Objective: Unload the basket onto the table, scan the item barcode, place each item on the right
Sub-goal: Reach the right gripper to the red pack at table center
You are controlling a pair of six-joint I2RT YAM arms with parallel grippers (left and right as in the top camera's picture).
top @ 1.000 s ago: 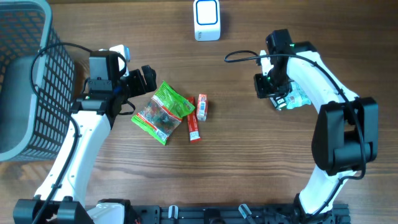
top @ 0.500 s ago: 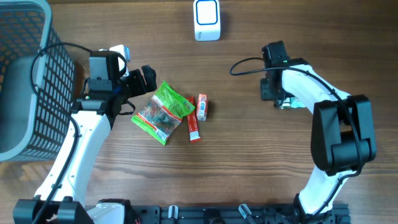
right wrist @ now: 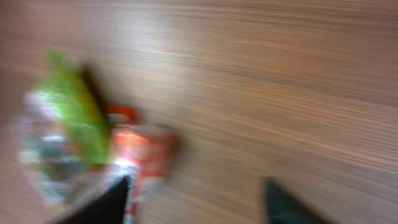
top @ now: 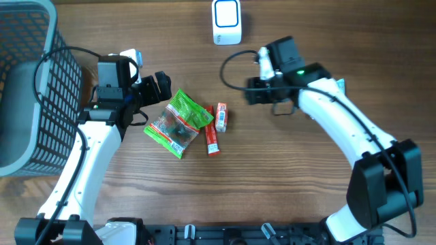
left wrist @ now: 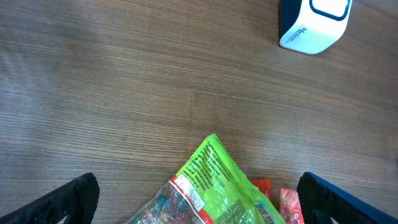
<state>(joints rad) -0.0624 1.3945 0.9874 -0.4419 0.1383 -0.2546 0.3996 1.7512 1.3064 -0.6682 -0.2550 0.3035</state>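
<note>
While the right wrist view is a blurry mess, you can make out the right pincer point(top: 251, 92) spread wide with nothing in it, just right of centre overhead. The left pincer point(top: 157, 85) is wide and empty too, just beside the green snack bag point(top: 178, 122). The red packet point(top: 212, 139) and small box point(top: 221, 117) lie next to the bag on the tabletop point(top: 286, 184), and the white scanner point(top: 226, 22) sits top centre.

Brown wooden table point(top: 286, 197), fine grain running side to side, evenly lit; soft, faint shadows
</note>
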